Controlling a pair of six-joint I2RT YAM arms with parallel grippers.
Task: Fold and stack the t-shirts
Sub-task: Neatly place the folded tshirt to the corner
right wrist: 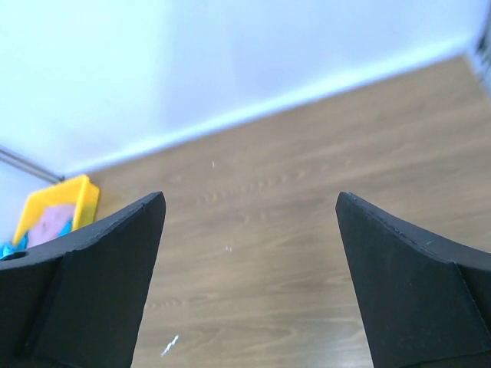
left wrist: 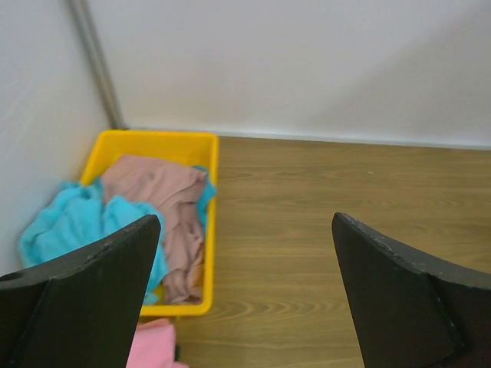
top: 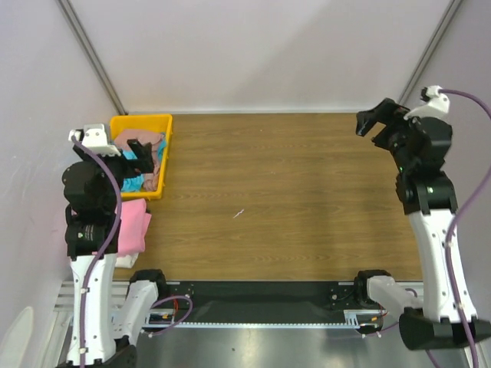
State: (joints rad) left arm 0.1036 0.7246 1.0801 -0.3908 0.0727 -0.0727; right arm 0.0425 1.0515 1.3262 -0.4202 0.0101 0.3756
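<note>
Pick-up step, it seems. The left end effector (top: 142, 156) hovers wide and empty over the tray (top: 141, 118), which holds the turquoise shirt (left wrist: 69, 222) and the brown shirt (left wrist: 161, 188). The right end effector (top: 374, 129) is also wide. Next, probably: descend, pinch one shirt and carry it to the surface (top: 291, 199).

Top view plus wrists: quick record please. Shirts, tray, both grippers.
tray: yellow tray, far left corner of the table
in tray: brown-pink shirt and turquoise shirt, both crumpled
beside tray: pink shirt on the table, on the arms' side of the tray; white cloth showing at its near edge
left gripper: open, empty, by the tray
right gripper: open, empty, raised at the far right
</note>
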